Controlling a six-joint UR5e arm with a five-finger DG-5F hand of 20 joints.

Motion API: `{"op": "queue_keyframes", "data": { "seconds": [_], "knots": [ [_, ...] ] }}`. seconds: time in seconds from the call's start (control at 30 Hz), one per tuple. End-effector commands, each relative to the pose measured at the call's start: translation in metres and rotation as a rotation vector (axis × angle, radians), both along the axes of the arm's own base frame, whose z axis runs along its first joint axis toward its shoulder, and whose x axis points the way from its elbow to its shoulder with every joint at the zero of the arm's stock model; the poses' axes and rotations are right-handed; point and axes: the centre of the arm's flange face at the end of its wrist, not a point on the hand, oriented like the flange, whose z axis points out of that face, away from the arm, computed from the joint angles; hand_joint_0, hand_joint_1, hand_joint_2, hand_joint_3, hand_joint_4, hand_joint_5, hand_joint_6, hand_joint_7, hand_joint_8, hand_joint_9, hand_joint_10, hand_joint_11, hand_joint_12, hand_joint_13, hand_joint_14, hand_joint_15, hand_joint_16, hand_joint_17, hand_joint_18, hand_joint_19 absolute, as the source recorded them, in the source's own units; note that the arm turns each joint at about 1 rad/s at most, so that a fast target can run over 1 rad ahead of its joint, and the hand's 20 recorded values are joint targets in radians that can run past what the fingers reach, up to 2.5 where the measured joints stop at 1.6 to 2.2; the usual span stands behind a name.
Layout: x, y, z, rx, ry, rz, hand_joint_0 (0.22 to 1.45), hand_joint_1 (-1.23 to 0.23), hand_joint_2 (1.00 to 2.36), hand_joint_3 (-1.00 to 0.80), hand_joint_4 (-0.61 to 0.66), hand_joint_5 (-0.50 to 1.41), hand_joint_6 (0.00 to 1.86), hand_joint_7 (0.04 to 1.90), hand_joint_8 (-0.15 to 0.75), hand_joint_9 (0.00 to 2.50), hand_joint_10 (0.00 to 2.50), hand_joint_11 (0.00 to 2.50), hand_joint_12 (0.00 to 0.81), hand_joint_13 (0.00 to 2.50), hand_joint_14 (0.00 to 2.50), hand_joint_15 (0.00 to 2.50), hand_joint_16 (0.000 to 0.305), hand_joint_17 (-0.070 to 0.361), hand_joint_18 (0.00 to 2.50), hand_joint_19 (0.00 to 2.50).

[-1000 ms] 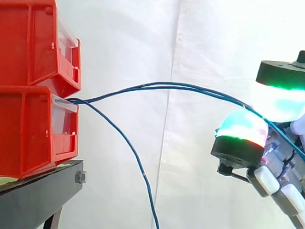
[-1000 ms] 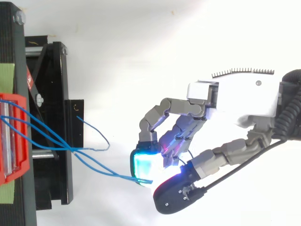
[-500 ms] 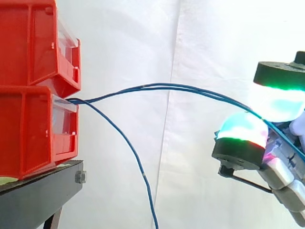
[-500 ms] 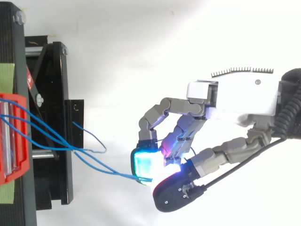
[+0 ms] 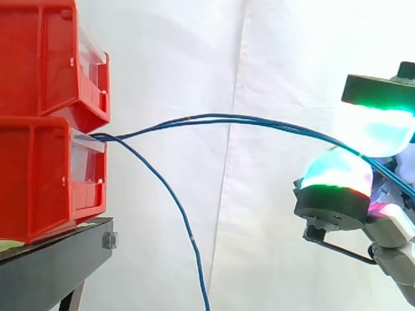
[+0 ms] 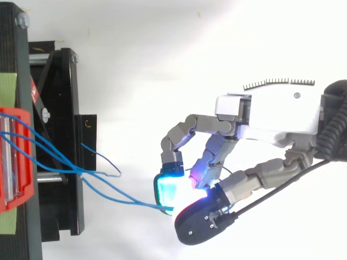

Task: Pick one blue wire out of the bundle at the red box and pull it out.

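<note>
Two stacked red bins (image 5: 39,175) stand at the left on a black stand (image 5: 58,259). A bundle of thin blue wires (image 5: 246,118) leaves the front of the lower bin. Two of them arc right to my hand (image 6: 271,114), whose curled fingers and thumb pinch them between glowing fingertips (image 5: 334,188). In the top view the pinched wires (image 6: 135,203) meet the cyan pad at the lower middle. A third blue wire (image 5: 187,223) droops down out of the picture, apart from the hand.
A loose blue wire end (image 6: 100,158) lies over the black stand (image 6: 59,108) beside the red bin's rim (image 6: 28,184). A white curtain hangs behind. Open space separates the bins and my hand.
My thumb pad has closed in against the finger pad over the wires. The hand has stayed in place in the side view, and the loose wire end has slid towards the bin.
</note>
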Motion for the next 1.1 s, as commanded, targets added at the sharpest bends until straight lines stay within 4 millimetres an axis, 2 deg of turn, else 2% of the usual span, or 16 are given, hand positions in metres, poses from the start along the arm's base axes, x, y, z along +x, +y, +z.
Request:
{"op": "queue_keyframes", "data": {
  "seconds": [0.0,0.33,0.57,0.67,0.7,0.93,1.07],
  "knots": [
    [0.0001,0.0003,-0.0002,0.0,0.0,0.0,0.55,-0.58,1.0,-0.48,0.15,-0.08,0.91,1.18,0.366,1.15,0.01,0.6,0.414,1.06,0.02,0.58,0.053,0.119,0.95,0.57],
    [-0.0001,0.0003,0.0008,0.001,-0.001,0.0,0.49,-0.5,1.0,-0.5,0.15,-0.08,0.9,1.16,0.379,1.16,0.01,0.59,0.433,1.07,0.02,0.58,0.058,0.13,0.97,0.56],
    [0.0001,0.0003,-0.0002,-0.001,0.0,0.001,0.49,-0.5,1.0,-0.5,0.15,-0.08,0.9,1.15,0.387,1.16,0.01,0.6,0.438,1.07,0.02,0.58,0.058,0.131,0.98,0.56],
    [0.0001,0.0005,-0.0002,-0.001,0.001,0.002,0.48,-0.57,1.0,-0.5,0.16,-0.09,0.9,1.15,0.393,1.16,0.01,0.6,0.445,1.07,0.02,0.58,0.059,0.133,0.98,0.56],
    [0.0001,0.0005,-0.0002,-0.001,0.001,0.002,0.46,-0.65,1.0,-0.5,0.17,-0.1,0.91,1.13,0.395,1.12,0.01,0.61,0.451,1.07,0.02,0.58,0.061,0.138,1.0,0.54],
    [-0.0005,-0.0007,-0.001,-0.001,0.004,0.001,0.43,-0.71,1.0,-0.5,0.19,-0.12,0.93,1.06,0.399,1.07,0.01,0.61,0.466,1.05,0.02,0.58,0.065,0.146,1.01,0.53],
    [-0.0003,-0.0006,-0.0009,-0.001,0.002,0.001,0.48,-0.76,1.0,-0.5,0.19,-0.12,0.93,1.06,0.379,1.04,0.01,0.62,0.446,1.02,0.02,0.59,0.06,0.135,0.97,0.54]
  ]
}}
